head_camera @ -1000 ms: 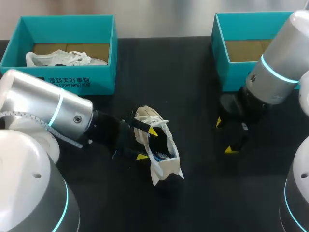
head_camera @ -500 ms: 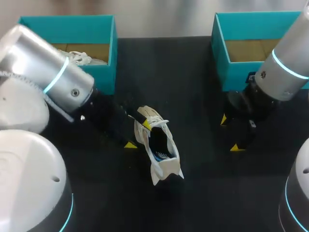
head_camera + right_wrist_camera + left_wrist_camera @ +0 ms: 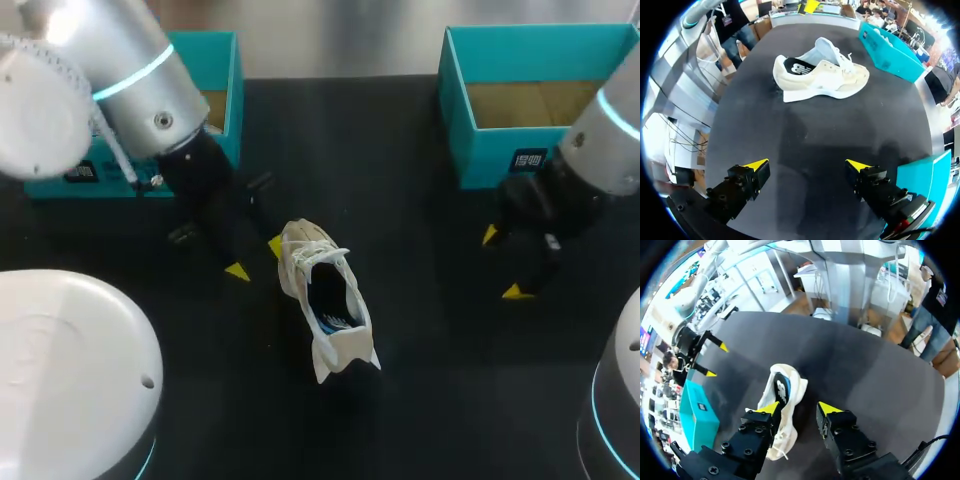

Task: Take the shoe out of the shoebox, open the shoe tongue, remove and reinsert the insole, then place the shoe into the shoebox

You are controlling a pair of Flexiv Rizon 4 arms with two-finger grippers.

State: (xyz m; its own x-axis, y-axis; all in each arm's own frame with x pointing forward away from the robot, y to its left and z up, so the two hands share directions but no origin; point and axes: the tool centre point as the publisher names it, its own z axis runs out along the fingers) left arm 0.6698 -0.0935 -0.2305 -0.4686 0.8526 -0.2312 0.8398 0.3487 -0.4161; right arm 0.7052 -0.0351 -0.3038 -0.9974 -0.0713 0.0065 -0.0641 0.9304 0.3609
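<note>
Lying on the black table point(image 3: 400, 200) near its middle, a white shoe point(image 3: 322, 290), outside both teal boxes and well apart from each. Standing on its sole, opening turned up, with the dark insole point(image 3: 335, 305) seen inside, laces at the far end and heel at the near end. Hanging just beside the toe end, the left claw point(image 3: 256, 258), fingers about half open and pinching nothing; cannot tell if the nearer yellow tip touches the shoe or only comes close. Seen from the left wrist, the toe lying by one finger and not between the two. Hovering over bare table far to the shoe's right, the right claw point(image 3: 503, 264), spread wide, with nothing between its fingers. Seen from the right wrist, the shoe lying well ahead of that claw. Standing at the far side, the left box point(image 3: 225, 130), partly hidden behind the left arm, and the right box point(image 3: 480, 155).
</note>
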